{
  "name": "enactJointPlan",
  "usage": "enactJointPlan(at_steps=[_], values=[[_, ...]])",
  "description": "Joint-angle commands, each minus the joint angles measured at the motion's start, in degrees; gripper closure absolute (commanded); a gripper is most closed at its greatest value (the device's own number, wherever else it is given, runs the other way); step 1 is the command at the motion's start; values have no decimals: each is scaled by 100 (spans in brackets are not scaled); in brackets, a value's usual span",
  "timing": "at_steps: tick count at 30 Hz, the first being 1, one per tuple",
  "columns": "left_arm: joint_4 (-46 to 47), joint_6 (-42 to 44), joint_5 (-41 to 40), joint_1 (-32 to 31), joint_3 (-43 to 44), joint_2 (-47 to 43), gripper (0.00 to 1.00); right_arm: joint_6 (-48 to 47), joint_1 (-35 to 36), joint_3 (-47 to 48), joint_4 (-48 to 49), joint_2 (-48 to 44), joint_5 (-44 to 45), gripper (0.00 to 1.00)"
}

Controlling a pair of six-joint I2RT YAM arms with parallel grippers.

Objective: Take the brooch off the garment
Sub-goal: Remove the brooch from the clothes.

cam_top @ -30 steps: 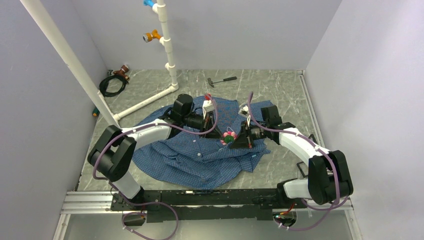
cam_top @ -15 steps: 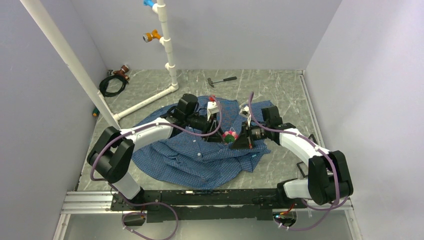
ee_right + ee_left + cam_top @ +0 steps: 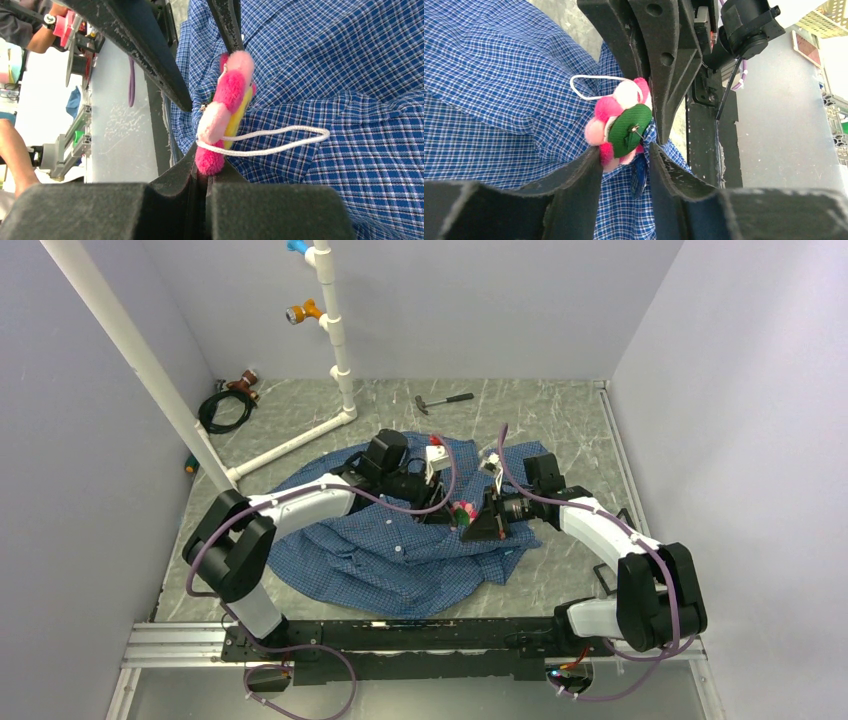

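Working outward from the near rail, you see both arms bend inward over the garment, a blue checked shirt lying rumpled on the worktop. Its near hem stops short of the rail, and a strip of bare worktop shows along its right edge up to the side wall. The brooch sits on the garment right of its middle, cloth bunched around it, and the two pincers meet at it from opposite sides. Your left pincer stands partly open, its tips straddling the brooch's lower pompoms, with one pad touching pink fluff and checked cloth showing in the gap. Your right pincer is closed tight, tips against the lowest pink pompom; you cannot tell whether it pinches the brooch's edge or only cloth. A white cord loop trails from the brooch across the fabric. Beyond the garment's far edge a hammer lies on bare worktop, well apart. A white pipe frame rises just past the garment's far-left edge, and a hose coil lies in the far-left corner.
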Motion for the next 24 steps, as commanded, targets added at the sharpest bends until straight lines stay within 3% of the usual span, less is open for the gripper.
enactJointPlan(at_steps=[1, 5, 10, 13, 16, 18, 24], values=[[-114, 162, 309, -323, 240, 45, 53, -84, 42, 200, 328, -172, -261, 100], [-26, 144, 278, -273, 118, 30, 43, -280, 38, 220, 117, -201, -309, 100], [565, -94, 630, -3, -216, -144, 40, -561, 42, 240, -163, -253, -303, 100], [658, -114, 871, 119, -262, -203, 33, -628, 33, 216, -205, -259, -332, 100], [667, -83, 838, 123, -290, -219, 31, -602, 33, 213, -172, -249, -433, 100], [647, -56, 665, 118, -310, -212, 23, -600, 33, 237, -178, -241, -439, 100], [1336, -517, 1043, 113, -434, -209, 31, -574, 33, 233, -154, -218, -456, 100]])
